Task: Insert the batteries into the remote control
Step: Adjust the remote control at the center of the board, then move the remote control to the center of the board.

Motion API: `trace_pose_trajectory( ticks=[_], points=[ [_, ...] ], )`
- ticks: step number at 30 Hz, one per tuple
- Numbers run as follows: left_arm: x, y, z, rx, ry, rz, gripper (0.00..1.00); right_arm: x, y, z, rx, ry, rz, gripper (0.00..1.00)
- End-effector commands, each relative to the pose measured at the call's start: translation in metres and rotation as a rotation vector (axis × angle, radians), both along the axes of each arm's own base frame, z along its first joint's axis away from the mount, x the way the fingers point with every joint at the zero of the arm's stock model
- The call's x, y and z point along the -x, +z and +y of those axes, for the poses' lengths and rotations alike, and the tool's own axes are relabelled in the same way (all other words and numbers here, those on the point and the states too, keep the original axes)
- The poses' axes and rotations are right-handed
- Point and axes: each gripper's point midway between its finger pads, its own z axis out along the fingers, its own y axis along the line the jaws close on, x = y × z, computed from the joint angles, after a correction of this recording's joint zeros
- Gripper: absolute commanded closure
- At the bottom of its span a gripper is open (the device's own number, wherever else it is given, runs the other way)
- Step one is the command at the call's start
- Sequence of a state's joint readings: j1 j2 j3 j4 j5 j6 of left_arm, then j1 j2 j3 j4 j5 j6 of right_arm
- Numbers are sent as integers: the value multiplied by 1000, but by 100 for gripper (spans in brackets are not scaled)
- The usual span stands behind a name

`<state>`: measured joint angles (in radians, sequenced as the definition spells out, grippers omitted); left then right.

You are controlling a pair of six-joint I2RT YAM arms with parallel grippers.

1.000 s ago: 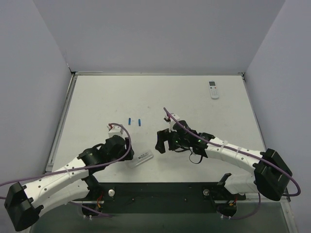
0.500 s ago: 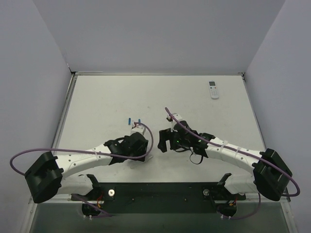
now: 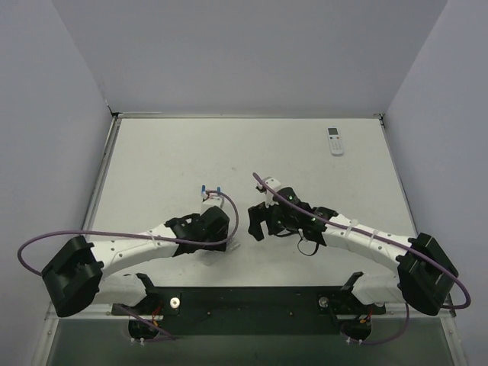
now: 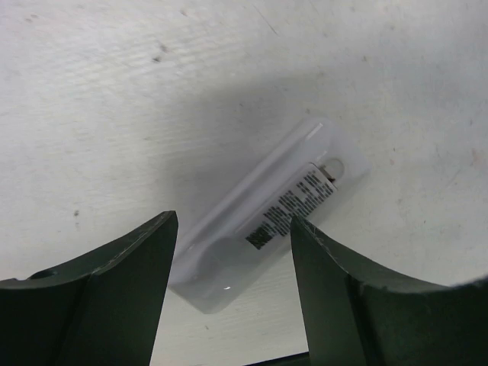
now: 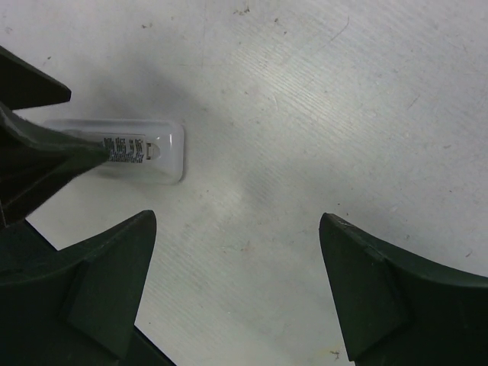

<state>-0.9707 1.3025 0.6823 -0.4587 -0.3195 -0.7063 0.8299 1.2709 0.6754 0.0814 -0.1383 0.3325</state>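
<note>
White tabletop (image 3: 152,152), centre frame: the left gripper (image 4: 232,221), fingers spread, hangs over the one remote control (image 4: 267,221), lying label-up. The right gripper (image 5: 238,219), also spread, hangs beside it. Two batteries (image 3: 202,187) lie just above, and a second remote (image 3: 335,140) sits upper right.

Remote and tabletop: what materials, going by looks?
Remote control: probably moulded white plastic, smooth and slightly glossy. It shows a small highlight, rounded edges and a printed black-text label on its upturned face. Table: likely a matt white painted or laminated board, with faint streaked texture, scuffs and dark specks and no sheen.
</note>
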Motion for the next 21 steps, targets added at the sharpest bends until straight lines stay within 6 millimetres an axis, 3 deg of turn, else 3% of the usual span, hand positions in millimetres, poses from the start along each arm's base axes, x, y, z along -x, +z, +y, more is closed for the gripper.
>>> trace_pose_trajectory(
  ticks=[1, 2, 4, 5, 6, 8, 9, 10, 14, 18, 19, 21],
  points=[
    [-23, 30, 26, 99, 183, -92, 29, -7, 23, 21, 3, 222, -132, 18],
    [-26, 47, 32, 161, 209, -135, 29, -3, 30, 31, -16, 303, -147, 18],
    [-31, 58, 58, 184, 286, -171, 28, 0, 27, 39, 30, 454, -205, 18],
    [-33, 78, 66, 242, 303, -229, 28, 2, 24, 41, 47, 486, -194, 18],
    [-35, 84, 82, 233, 334, -251, 28, -3, 33, 49, 45, 510, -215, 17],
    [-34, 113, 99, 287, 361, -336, 28, 4, 19, 55, 107, 621, -187, 17],
    [-30, 117, 111, 261, 366, -352, 28, 4, 27, 65, 108, 669, -208, 16],
    [-31, 132, 122, 272, 394, -391, 28, 9, 12, 65, 159, 712, -171, 15],
    [-14, 176, 164, 272, 476, -571, 28, 25, -9, 81, 302, 953, -204, 16],
    [1, 201, 199, 284, 559, -729, 28, 36, -24, 97, 373, 1076, -160, 16],
    [3, 203, 202, 294, 570, -749, 28, 39, -34, 96, 406, 1097, -130, 16],
    [10, 204, 209, 331, 589, -793, 28, 40, -34, 105, 423, 1136, -146, 16]
  ],
)
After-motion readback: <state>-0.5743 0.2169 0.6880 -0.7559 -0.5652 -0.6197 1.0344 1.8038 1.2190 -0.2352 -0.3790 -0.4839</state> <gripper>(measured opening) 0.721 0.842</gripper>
